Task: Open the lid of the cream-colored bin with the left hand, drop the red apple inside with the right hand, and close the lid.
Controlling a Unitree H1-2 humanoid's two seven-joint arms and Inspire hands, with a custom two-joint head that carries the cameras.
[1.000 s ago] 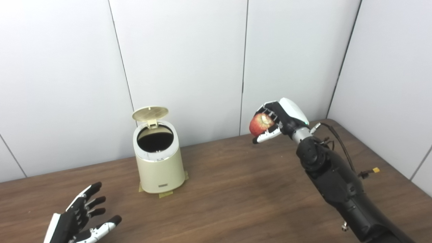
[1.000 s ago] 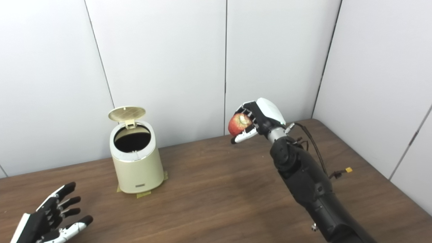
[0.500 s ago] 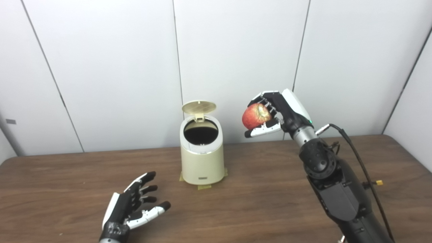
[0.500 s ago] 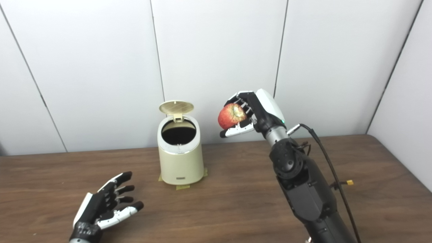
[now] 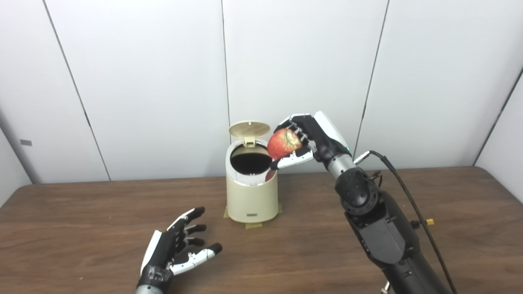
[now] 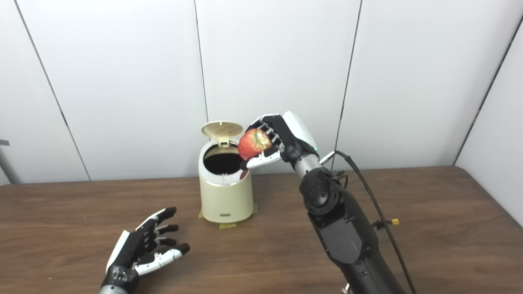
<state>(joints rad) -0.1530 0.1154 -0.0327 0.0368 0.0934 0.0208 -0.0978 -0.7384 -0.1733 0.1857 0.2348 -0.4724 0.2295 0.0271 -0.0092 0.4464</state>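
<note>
Your right hand point(image 5: 304, 136) clasps the red apple point(image 5: 283, 143), which looks firm, smooth and round, so keep the fingers cupped around its middle.

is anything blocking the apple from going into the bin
Nothing visible. The lid stands open behind the bin mouth, and the right hand holds the apple at the mouth's right rim. The left hand is apart, over the table.

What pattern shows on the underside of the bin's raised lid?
A fine grid on the tan lid, clearest in the left eye view.
</note>
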